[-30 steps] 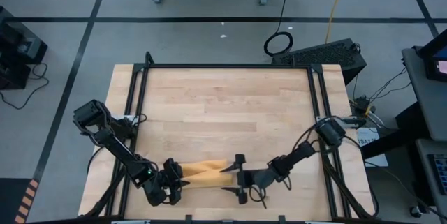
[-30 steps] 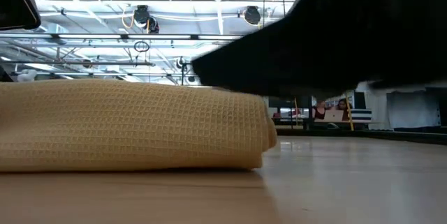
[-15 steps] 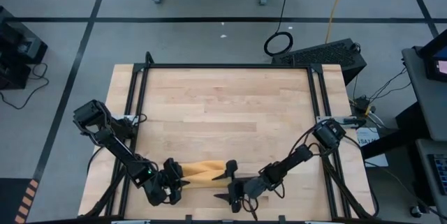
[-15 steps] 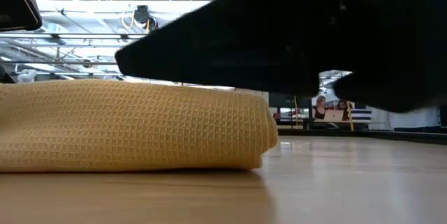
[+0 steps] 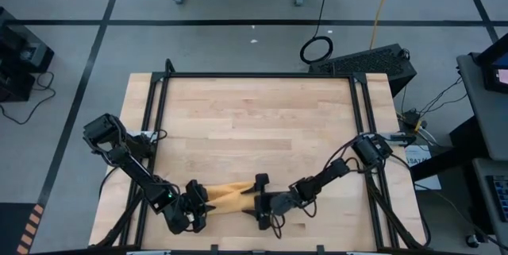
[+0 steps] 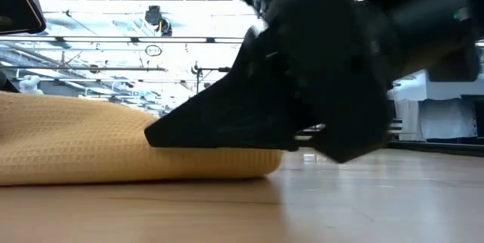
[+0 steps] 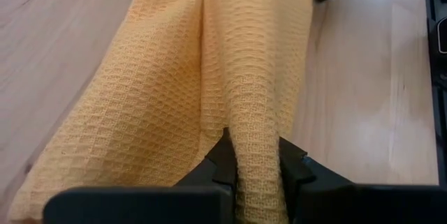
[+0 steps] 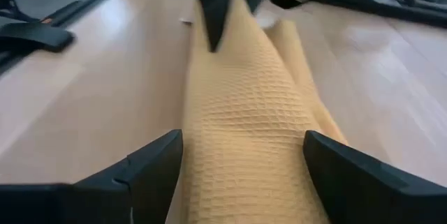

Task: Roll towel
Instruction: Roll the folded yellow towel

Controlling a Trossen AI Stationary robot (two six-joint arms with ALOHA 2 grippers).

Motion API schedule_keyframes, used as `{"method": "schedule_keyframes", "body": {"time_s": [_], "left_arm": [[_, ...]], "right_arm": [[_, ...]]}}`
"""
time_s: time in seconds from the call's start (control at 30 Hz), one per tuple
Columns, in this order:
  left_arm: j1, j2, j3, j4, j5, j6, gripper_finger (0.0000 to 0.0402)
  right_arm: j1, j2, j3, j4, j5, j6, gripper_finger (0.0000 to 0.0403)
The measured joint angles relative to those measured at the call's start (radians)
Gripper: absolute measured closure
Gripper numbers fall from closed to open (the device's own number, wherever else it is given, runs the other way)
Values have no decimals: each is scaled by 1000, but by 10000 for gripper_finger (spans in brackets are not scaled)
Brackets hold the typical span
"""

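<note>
Left tool (image 7: 255, 172), clenched on one end of the towel (image 5: 230, 198): the wrist view shows a bunched ridge of waffle-weave cloth pinched between its two dark fingers (image 7: 222, 162). This grip appears to anchor the end so that the fabric stays taut along its length. The towel, mustard-yellow, lies as a narrow folded band along the near edge of the desk (image 5: 254, 120), stretched between the two arms and resting flat on the wood. Right tool (image 8: 241, 165), at the opposite end, fingers spread wide and straddling the cloth: one finger (image 8: 150, 165) sits on each side of the band, neither visibly pinching it, so this tool is released. In the low view its dark body (image 6: 302, 84) hangs just above the free end of the towel (image 6: 113, 141), close to or touching the top layer; which cannot be told. Such a placement suggests a readiness to close on the end and begin turning it toward the anchored side. No roll is formed yet.
</note>
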Motion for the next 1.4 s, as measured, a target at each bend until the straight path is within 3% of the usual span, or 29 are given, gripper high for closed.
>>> {"method": "schedule_keyframes", "body": {"time_s": [0.2, 0.57, 0.73, 0.9, 1.03, 1.27, 1.4], "left_arm": [[0, 1, 0, 27, -16, -3, 341], [0, -108, 0, -85, 2, 27, 132], [0, -227, 1, -217, 22, 35, 75], [-3, -346, 1, -346, 35, 46, 56], [-29, -376, 1, -319, -44, 96, 54], [-103, -216, 2, -125, -192, 264, 54], [-124, -85, 3, -77, -221, 288, 54]], "right_arm": [[-36, 0, 0, -37, -84, 72, 112], [-96, -3, 2, -107, -193, 181, 79], [-109, -4, 2, -127, -215, 197, 65], [-110, -4, 2, -124, -224, 222, 65], [-113, -3, 2, -123, -230, 261, 64], [-131, -2, 1, -106, -269, 315, 64], [-135, -2, 1, -106, -270, 326, 64]]}}
